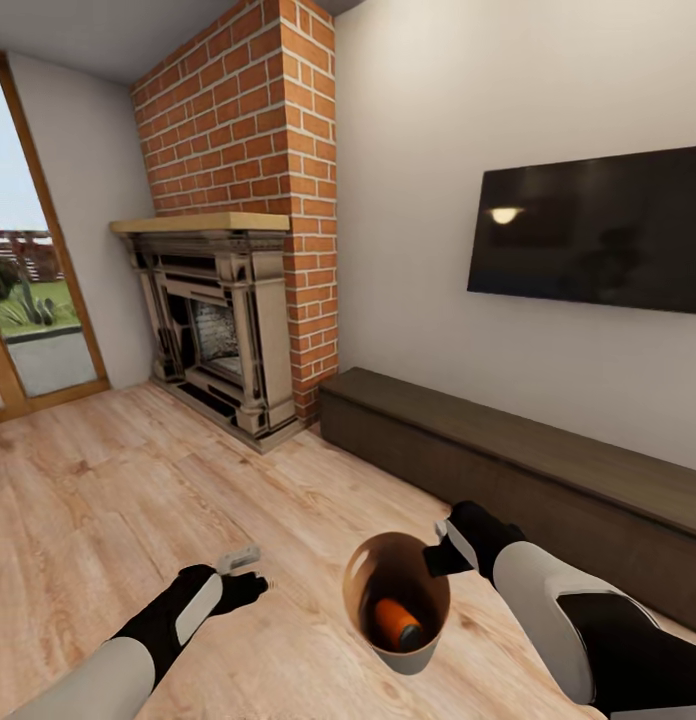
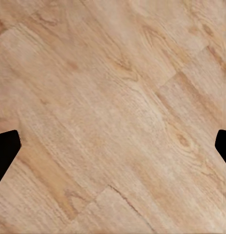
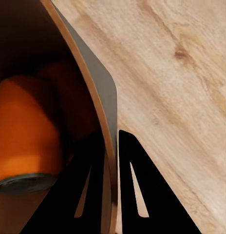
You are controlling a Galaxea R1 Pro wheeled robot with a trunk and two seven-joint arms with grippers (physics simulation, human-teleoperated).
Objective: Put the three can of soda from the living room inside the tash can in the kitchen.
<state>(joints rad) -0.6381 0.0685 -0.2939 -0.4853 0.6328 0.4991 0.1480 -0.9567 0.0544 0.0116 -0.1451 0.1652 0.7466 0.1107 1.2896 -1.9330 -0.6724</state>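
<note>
I hold the tash can (image 1: pixel 409 655), a round bin with a copper-brown inside and a pale grey outside, above the wood floor. My right gripper (image 1: pixel 440 553) is shut on its rim, one finger inside and one outside. An orange can of soda (image 1: pixel 396 620) lies in the bin. In the right wrist view the bin wall (image 3: pixel 101 92) runs between my right gripper's (image 3: pixel 113 185) fingers, with the orange can (image 3: pixel 25 131) close by and a darker orange shape behind it. My left gripper (image 1: pixel 250 572) hangs open and holds nothing; in the left wrist view my left gripper (image 2: pixel 113 148) has bare floorboards between its fingertips.
This is the living room. A red-brick fireplace (image 1: pixel 223 320) stands ahead on the left, beside a glass door (image 1: pixel 28 300). A wall TV (image 1: pixel 593 230) hangs above a long low dark bench (image 1: pixel 508 470) on the right. Light wood floor (image 1: pixel 108 500) stretches ahead.
</note>
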